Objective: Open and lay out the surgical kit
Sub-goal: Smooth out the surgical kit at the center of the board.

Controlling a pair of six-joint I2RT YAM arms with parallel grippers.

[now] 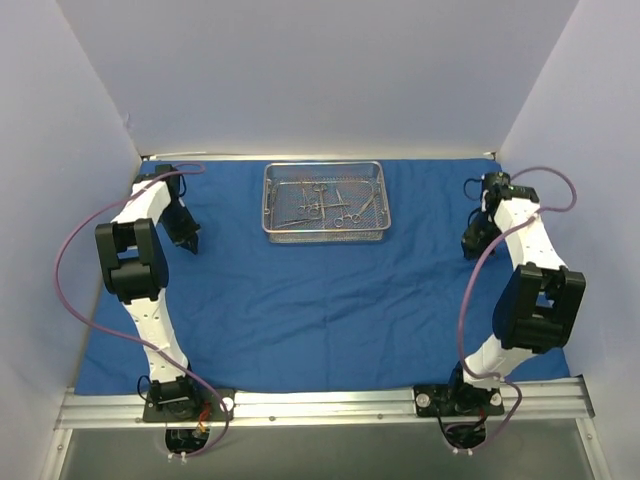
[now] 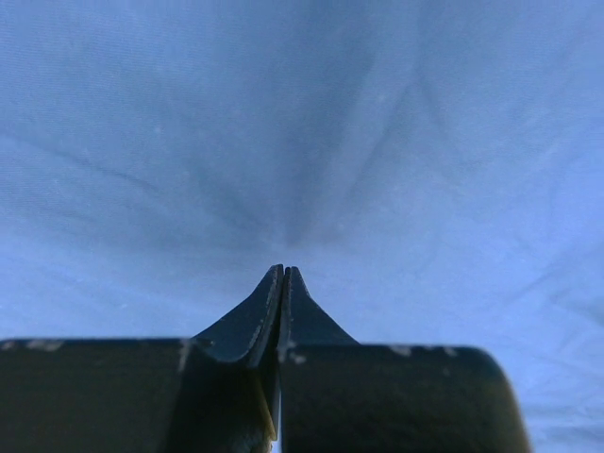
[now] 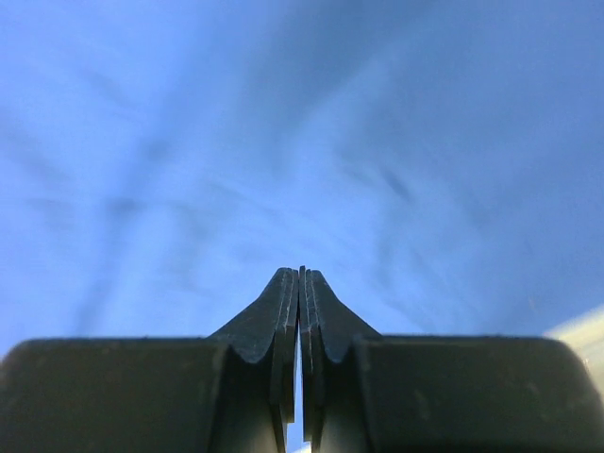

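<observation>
The royal-blue cloth wrap (image 1: 330, 310) lies spread flat over the table. On its far middle stands the silver wire-mesh tray (image 1: 272, 232), with several thin ring-handled instruments (image 1: 322, 203) lying inside. My left gripper (image 1: 190, 243) hangs over the cloth left of the tray, apart from it. In the left wrist view its jaws (image 2: 284, 271) are pressed together with nothing seen between them, above creased cloth (image 2: 302, 142). My right gripper (image 1: 468, 248) hangs right of the tray, also apart. Its jaws (image 3: 301, 271) are likewise shut over blue cloth (image 3: 283, 123).
Pale walls enclose the table on the left, back and right. A metal rail (image 1: 320, 405) with both arm bases runs along the near edge. Purple cables (image 1: 70, 250) loop beside each arm. A pale strip (image 3: 585, 330) shows past the cloth's edge.
</observation>
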